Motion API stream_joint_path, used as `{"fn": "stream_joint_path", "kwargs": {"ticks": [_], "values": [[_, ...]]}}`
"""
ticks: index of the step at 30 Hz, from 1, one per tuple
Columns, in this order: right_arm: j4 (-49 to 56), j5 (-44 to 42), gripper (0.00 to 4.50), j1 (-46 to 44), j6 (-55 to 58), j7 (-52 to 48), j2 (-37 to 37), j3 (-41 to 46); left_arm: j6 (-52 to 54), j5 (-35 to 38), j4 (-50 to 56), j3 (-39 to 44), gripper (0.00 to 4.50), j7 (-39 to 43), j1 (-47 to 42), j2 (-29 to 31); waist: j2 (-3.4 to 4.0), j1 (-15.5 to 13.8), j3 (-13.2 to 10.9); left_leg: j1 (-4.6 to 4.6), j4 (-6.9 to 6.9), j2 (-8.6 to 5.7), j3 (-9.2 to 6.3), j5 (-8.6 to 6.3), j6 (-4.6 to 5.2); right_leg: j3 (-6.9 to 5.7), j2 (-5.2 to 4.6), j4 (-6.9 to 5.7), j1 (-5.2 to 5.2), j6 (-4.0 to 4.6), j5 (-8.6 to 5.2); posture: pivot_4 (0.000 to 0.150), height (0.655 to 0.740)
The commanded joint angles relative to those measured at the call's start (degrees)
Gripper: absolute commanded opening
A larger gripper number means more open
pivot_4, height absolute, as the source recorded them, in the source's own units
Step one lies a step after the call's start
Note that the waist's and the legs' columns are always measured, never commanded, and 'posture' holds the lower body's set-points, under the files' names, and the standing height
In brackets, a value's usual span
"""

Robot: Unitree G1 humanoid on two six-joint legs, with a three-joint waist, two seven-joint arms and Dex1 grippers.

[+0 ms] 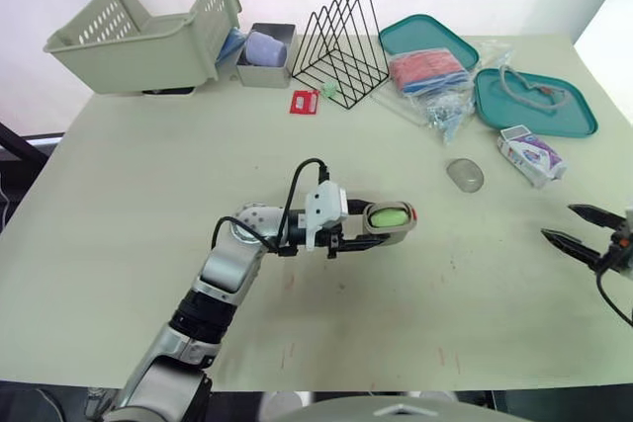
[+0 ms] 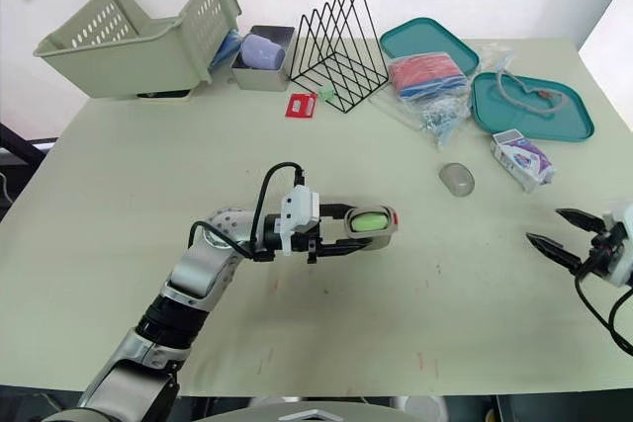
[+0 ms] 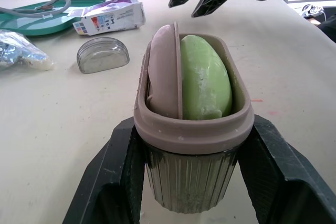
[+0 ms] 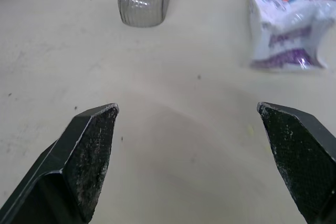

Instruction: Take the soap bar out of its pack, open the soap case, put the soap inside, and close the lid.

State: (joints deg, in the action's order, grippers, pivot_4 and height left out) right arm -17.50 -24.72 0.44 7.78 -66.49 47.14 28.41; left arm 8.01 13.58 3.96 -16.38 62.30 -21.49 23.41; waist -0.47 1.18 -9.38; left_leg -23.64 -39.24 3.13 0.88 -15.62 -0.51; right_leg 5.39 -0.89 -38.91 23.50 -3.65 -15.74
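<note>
Pale cream tabletop (image 1: 148,195) runs across the head views, with a bright white wall behind it; along its far edge stand a tilted sage-green slatted plastic basket (image 1: 138,32), a small grey metal tin (image 1: 259,74) holding a lilac cup, a black wire file rack (image 1: 341,46), a teal oval plastic tray (image 1: 420,32) and a second teal tray (image 1: 539,111), with a clear bag of red and blue items (image 1: 430,71) beside them. Near the middle of the table the left gripper (image 1: 382,225) has its two black fingers clamped on the sides of an oval soap case with a taupe rim (image 1: 394,236), and the pale green soap bar (image 1: 389,215) sits inside it. A smoky clear domed lid (image 1: 465,175) lies on the table by itself, between the case and the crumpled white-and-purple soap pack (image 1: 531,157) farther right. At the right edge the right gripper (image 1: 559,221) hangs with fingers spread and nothing between them. From the left wrist, the case shows a ribbed translucent grey body under the taupe rim; the soap stands on edge in it, pressed against a taupe insert, its green face chalky and scuffed, and whether the case rests on the table I cannot tell. From the right wrist, the spread fingers frame bare table, with the lid and the pack beyond them, apart from each other
</note>
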Motion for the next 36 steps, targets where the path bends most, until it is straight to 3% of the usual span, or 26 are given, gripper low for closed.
{"fn": "stream_joint_path", "kwargs": {"ticks": [1,8,12,16,20,26,30,36], "values": [[3.7,-2.0,4.43,1.0,0.7,1.4,1.5,3.2,-1.3,0.6,1.7,0.2,2.0,0.4,-0.3,0.2,0.0,-0.1,0.0,-0.01,0.0,0.0,-0.01,0.0,0.0,-0.01,0.0,0.0,0.0,0.0,0.0,0.15,0.74],[13.3,-4.9,4.43,-1.6,18.0,11.1,4.4,2.9,-1.4,0.7,0.0,0.8,2.0,0.5,-1.9,0.2,0.01,-0.2,0.0,-0.03,-0.01,0.0,0.0,0.0,0.0,0.0,-0.01,0.01,0.0,-0.01,0.0,0.15,0.74],[21.7,-6.9,4.43,-7.2,35.4,13.9,12.2,-2.7,-1.5,0.5,-0.5,0.5,2.0,0.5,-2.4,-0.1,0.13,-0.2,0.0,-0.02,0.01,-0.01,0.0,0.0,0.0,0.01,-0.01,0.01,0.01,-0.01,0.0,0.15,0.74],[27.2,-9.6,4.43,-16.9,41.8,11.0,17.7,-10.5,-1.8,0.2,-1.1,-0.1,2.0,0.3,-2.7,-0.7,0.13,-0.3,0.0,-0.04,0.0,0.01,-0.07,0.0,0.0,-0.06,0.01,0.02,0.01,0.0,0.0,0.15,0.74],[23.6,-3.7,4.43,-35.2,51.8,9.5,21.1,-28.1,-2.2,-0.3,-2.0,-0.4,2.0,0.0,-3.3,-1.5,0.15,-0.4,0.0,-0.08,-0.04,0.0,-0.05,0.0,0.01,-0.06,-0.01,0.05,0.02,-0.01,0.0,0.15,0.74],[10.6,6.0,4.43,-59.1,60.1,6.2,14.4,-48.9,-2.8,-1.1,-2.7,-0.7,2.0,-1.0,-3.6,-2.4,0.15,-0.4,0.0,-0.14,0.02,0.01,-0.01,-0.01,0.01,-0.07,-0.03,0.11,0.12,0.01,0.0,0.15,0.74],[1.5,12.9,4.43,-66.8,58.8,2.7,9.7,-59.7,-3.0,-1.6,-2.5,-1.1,2.0,-2.1,-3.3,-3.2,0.15,-0.5,0.0,-0.15,0.04,0.02,0.02,-0.01,0.01,-0.05,-0.03,0.09,0.18,0.01,0.0,0.15,0.74],[-8.0,18.1,4.43,-71.2,57.2,-0.2,3.7,-65.4,-3.3,-2.1,-2.8,-1.2,2.0,-3.3,-3.4,-3.9,0.15,-0.5,0.0,-0.21,0.0,0.0,0.02,0.0,0.01,-0.08,-0.07,0.08,0.19,0.01,0.0,0.15,0.74]]}}
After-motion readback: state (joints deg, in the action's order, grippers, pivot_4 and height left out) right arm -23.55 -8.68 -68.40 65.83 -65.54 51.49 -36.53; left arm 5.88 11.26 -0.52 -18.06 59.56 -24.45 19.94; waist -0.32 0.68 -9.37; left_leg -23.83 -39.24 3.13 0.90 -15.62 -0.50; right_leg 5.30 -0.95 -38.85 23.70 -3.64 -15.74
